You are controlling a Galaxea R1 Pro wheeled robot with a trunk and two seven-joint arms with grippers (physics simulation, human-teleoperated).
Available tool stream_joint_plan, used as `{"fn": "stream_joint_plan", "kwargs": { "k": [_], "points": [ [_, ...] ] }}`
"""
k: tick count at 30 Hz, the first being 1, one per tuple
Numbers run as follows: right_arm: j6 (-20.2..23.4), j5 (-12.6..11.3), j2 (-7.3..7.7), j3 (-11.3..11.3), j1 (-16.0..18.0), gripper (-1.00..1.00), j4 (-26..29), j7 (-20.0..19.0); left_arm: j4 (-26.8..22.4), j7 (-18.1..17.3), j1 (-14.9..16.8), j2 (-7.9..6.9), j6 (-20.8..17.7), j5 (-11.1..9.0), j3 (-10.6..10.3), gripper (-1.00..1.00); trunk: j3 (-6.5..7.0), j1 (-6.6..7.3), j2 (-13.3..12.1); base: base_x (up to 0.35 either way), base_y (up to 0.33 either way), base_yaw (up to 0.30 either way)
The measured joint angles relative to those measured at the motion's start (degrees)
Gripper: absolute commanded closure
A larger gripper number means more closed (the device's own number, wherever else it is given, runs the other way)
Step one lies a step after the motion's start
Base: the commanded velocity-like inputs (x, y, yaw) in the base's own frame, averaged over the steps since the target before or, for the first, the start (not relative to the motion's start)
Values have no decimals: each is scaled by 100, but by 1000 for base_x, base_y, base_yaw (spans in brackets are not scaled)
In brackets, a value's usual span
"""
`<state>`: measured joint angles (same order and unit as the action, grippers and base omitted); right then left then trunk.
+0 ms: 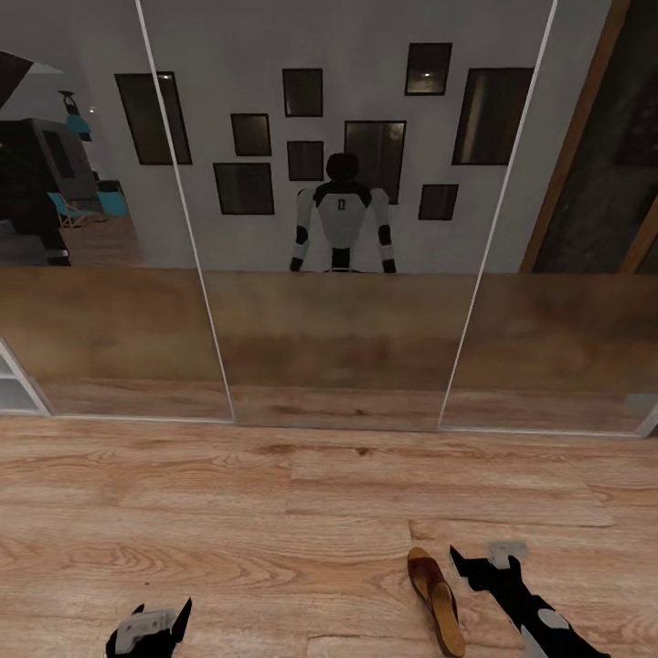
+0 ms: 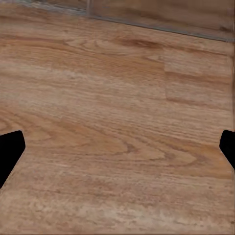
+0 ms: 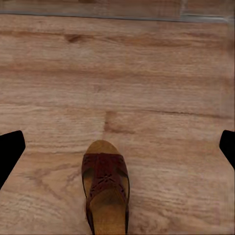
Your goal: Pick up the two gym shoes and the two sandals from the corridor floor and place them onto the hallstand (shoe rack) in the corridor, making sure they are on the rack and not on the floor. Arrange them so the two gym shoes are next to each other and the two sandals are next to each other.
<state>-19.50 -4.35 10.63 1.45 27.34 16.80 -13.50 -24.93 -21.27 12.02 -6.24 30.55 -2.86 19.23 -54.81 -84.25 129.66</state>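
We're in a home corridor: light brown wood-plank floor [image 1: 274, 512] with visible grain, and ahead of the grippers tall mirrored sliding doors with thin white frames [image 1: 338, 228] reflecting a grey wall hung with dark rectangular picture frames [image 1: 302, 91]. A dark reddish-brown perforated leather sandal [image 3: 105, 193] lies on the boards.

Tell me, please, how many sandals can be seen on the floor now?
1. A single sandal lies on the wood floor just left of the right gripper, in front of the mirrored panels. The other sandal may be out of frame.

Open corridor floor [image 1: 228, 512] lies ahead of me; one sandal [image 1: 437, 599] sits near-right, mirrored wall [image 1: 338, 347] blocks far.
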Motion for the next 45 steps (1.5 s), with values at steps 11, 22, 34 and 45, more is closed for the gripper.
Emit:
{"fn": "stream_joint_plan", "kwargs": {
  "k": [11, 22, 34, 45],
  "points": [
    [59, 12, -77, -27, 5, -100, 1060, 1180, -1214, -13, 740, 76, -1781, -2, -26, -100, -1, 0, 0, 0, 0, 0],
    [43, 34, -80, -57, 5, -100, 854, 1228, -1620, -88, 1463, 304, -2842, 38, -377, -100, 0, 0, 0, 0, 0, 0],
    [45, 35, -79, -594, 4, -100, 797, 1215, -1657, -408, 1620, 354, -3073, 5, -1349, -100, -1, 0, 0, 0, 0, 0],
    [46, 30, -75, -921, 4, -100, 795, 1229, -1695, -829, 1581, 363, -3008, 5, -1434, -100, -1, 0, 0, 0, 0, 0]
  ]
}}
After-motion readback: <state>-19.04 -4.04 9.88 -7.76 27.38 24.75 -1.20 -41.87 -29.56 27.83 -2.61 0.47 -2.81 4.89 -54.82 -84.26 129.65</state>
